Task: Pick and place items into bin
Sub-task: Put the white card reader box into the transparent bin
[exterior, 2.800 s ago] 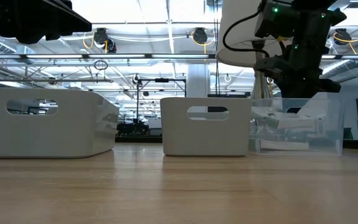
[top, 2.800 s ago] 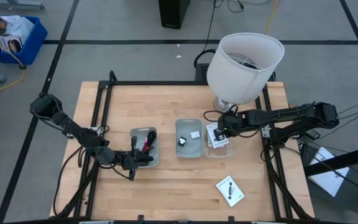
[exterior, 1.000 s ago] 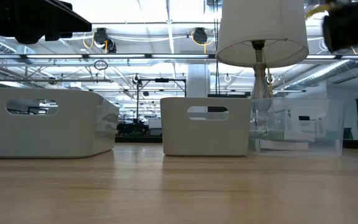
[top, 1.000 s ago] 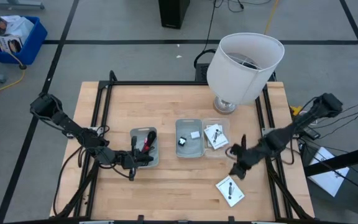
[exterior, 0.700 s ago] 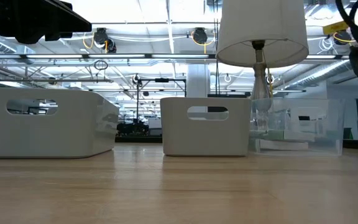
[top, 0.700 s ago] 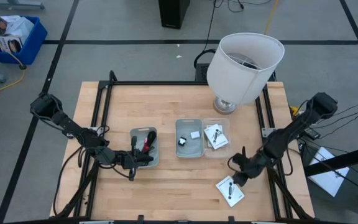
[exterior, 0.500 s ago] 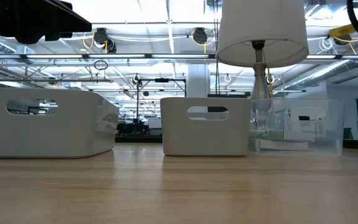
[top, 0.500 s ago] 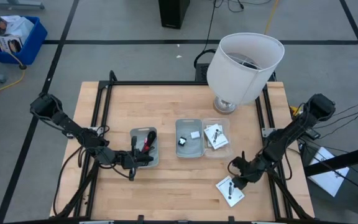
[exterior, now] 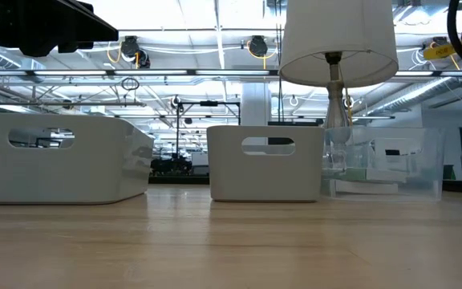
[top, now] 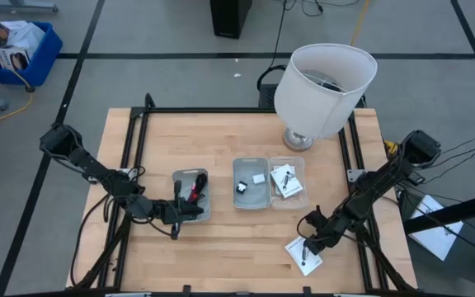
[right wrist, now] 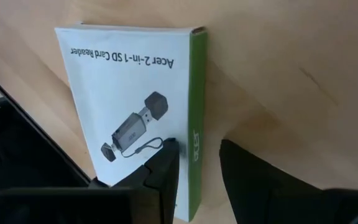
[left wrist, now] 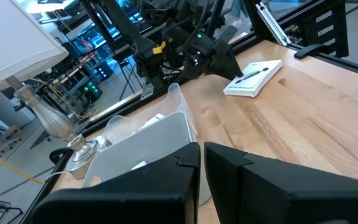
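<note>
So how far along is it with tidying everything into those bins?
Nearly done. The left bin already holds cables, the middle bin two small blocks, and the clear bin white cards. One item is left: the white SD card reader box on the table. The right gripper is over it, fingers open astride its green edge, not yet gripping. The left gripper waits by the left bin.

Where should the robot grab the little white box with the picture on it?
The white box lies flat on the table, so the right hand should probably come straight down from above. One finger already sits over the printed face, the other past the green edge. Pinching across a narrow side edge looks best, since the broad face gives no hold.
</note>
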You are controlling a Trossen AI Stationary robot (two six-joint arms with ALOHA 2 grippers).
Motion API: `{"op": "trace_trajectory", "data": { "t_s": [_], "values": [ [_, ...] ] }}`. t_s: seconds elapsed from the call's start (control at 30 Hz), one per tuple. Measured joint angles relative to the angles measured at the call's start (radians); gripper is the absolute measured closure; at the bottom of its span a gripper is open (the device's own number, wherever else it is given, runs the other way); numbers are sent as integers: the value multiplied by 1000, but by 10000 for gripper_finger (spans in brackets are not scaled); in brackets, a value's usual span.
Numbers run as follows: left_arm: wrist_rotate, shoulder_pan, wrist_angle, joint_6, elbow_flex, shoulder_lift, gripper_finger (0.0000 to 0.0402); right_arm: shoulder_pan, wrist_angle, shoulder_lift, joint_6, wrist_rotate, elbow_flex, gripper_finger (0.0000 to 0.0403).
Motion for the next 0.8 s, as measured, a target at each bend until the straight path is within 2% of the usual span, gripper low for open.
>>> {"op": "trace_trajectory", "data": {
  "t_s": [0.13, 0.3, 0.53, 0.8],
  "values": [
    [0, 0, 0, 0, 0, 0, 371, 0, 1, 20, -18, 0, 0, 312],
    [0, 0, 0, 0, 0, 0, 371, 1, -5, 26, -62, 23, -1, 391],
    [0, 0, 0, 0, 0, 0, 371, -2, 6, -9, -89, 75, -3, 400],
    [0, 0, 0, 11, 0, 0, 371, -49, -91, -238, -232, 290, 47, 403]
  ]
}}
